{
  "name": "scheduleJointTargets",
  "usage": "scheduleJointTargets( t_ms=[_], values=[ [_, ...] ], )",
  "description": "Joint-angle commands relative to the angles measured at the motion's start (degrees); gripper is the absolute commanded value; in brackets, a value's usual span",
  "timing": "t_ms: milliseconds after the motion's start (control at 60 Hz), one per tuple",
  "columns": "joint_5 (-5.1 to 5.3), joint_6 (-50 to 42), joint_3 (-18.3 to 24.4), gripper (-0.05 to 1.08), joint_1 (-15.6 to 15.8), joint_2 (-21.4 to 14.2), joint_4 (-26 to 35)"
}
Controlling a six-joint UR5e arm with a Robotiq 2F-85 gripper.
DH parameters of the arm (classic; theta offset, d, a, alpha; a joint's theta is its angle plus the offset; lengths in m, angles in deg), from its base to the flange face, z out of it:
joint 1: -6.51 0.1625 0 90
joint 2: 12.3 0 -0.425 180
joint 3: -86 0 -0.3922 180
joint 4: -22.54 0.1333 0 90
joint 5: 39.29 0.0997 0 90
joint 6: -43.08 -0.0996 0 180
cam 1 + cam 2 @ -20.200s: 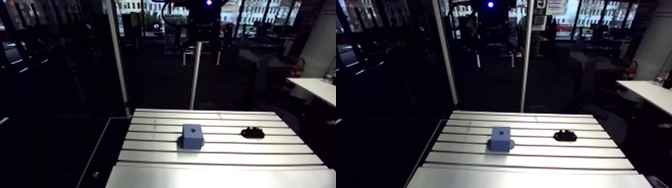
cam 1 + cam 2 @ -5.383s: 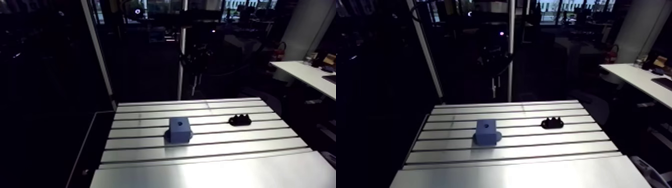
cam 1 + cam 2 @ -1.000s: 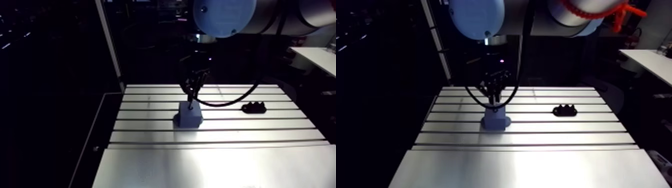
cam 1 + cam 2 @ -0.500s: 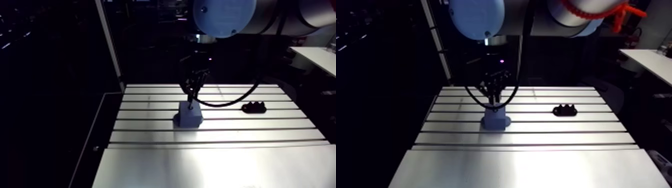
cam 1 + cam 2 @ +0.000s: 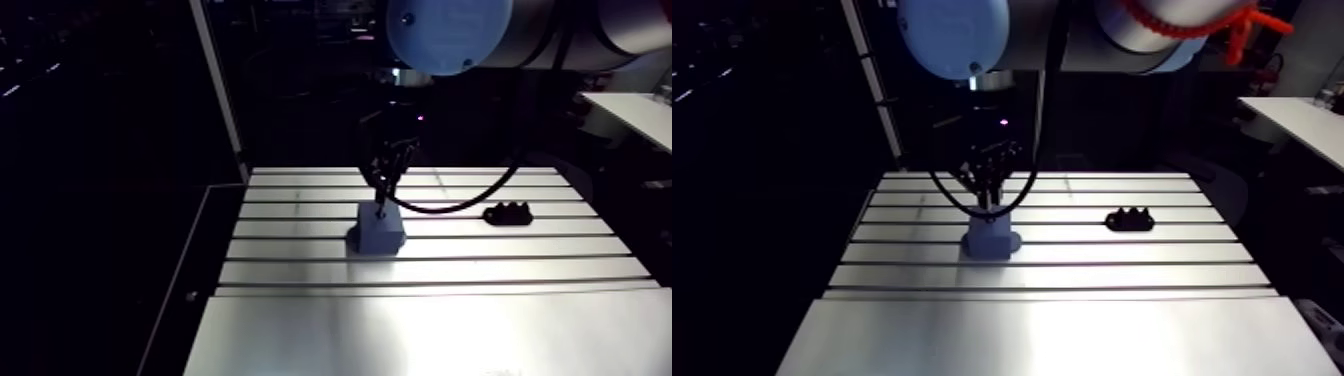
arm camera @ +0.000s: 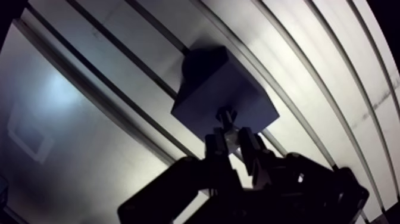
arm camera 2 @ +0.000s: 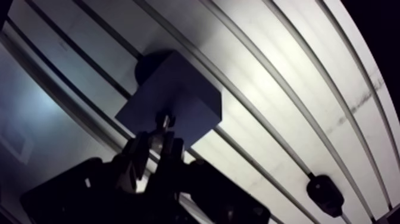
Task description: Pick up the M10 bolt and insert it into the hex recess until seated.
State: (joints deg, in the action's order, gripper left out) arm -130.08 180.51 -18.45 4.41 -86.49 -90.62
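The tool (image 6: 229,142) pinches the M10 bolt (image 6: 224,118) upright between its fingers, tip at the top face of the blue block (image 6: 202,89) (depth unclear), centre of the arm view; a black part (image 5: 506,212) lies right on the desk (image 5: 430,300).
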Motion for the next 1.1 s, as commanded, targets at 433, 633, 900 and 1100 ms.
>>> scheduleJointTargets(
  t_ms=[433, 633, 900, 1100],
  values=[
    [-0.04, 0.0, 0.42, 0.92, 0.0, 0.5, -0.01],
    [0.04, 0.0, 0.35, 0.92, 0.0, 0.75, -0.01],
    [-0.04, 0.08, 0.17, 0.92, 0.0, 0.76, -0.01],
    [-0.04, 0.69, 0.01, 0.92, 0.0, 0.76, -0.02]
  ],
)
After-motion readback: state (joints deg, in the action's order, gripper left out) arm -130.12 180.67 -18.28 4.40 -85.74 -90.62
